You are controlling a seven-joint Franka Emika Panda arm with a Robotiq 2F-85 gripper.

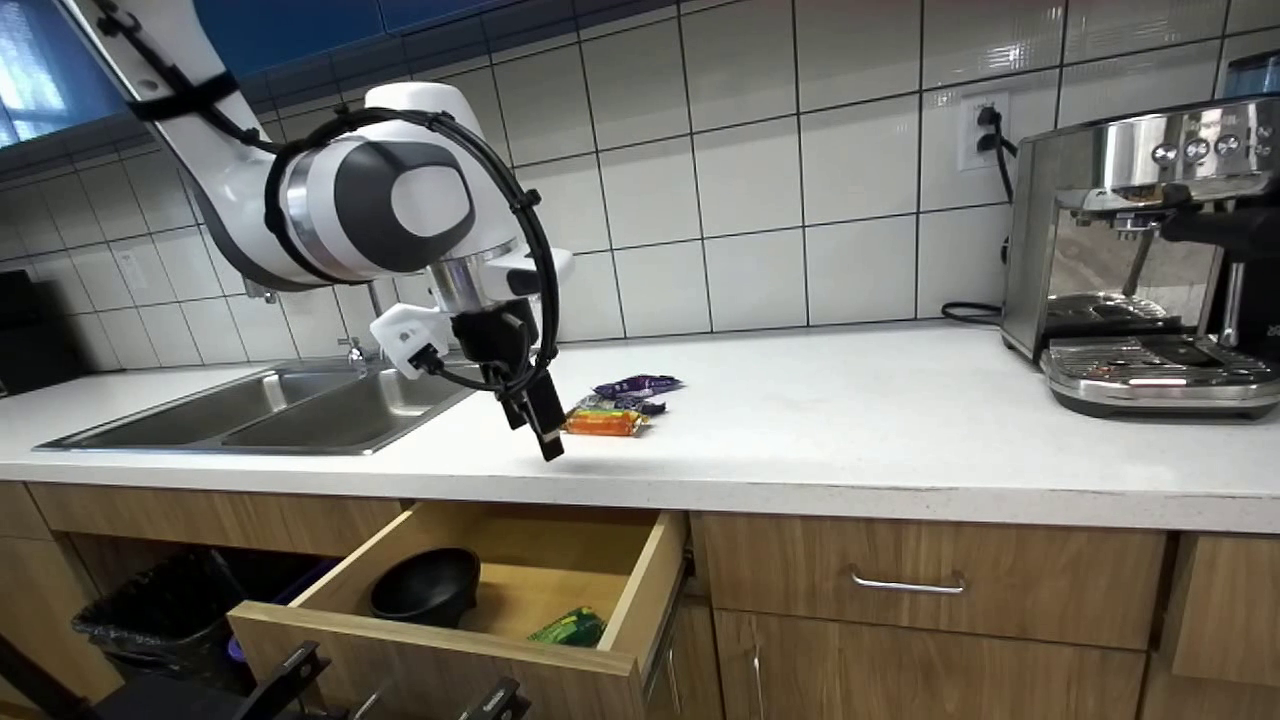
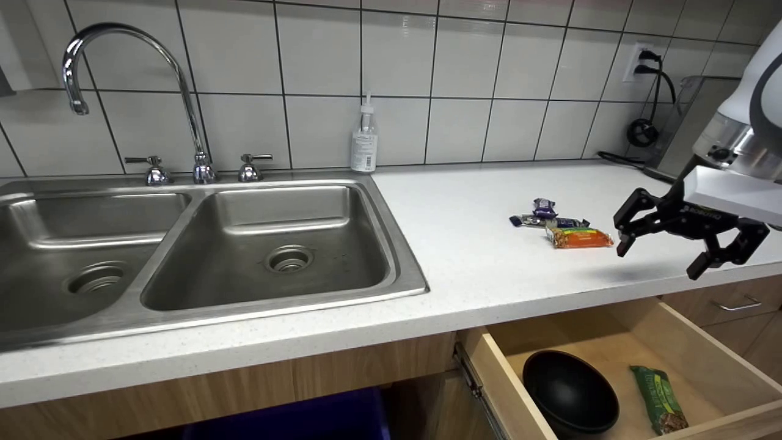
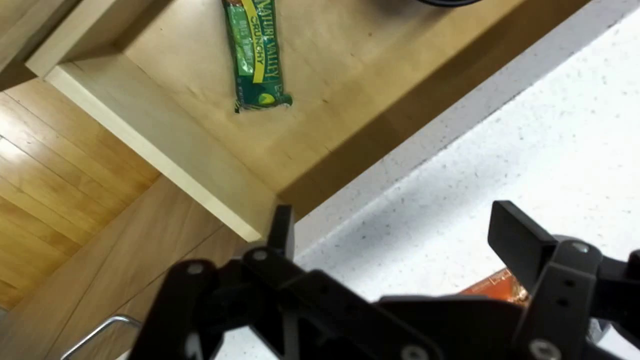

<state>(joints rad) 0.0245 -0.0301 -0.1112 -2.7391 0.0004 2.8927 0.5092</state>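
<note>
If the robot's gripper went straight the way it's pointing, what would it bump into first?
Probably the white countertop, near its front: that shows beyond the open gripper in the wrist view. Depth is hard to judge, so it might just slip past toward the open drawer.

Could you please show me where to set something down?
The counter is bare between snacks and coffee machine, and between snacks and sink. The drawer is bare behind the green bar. It's crowded around the snacks, near the gripper.
</note>
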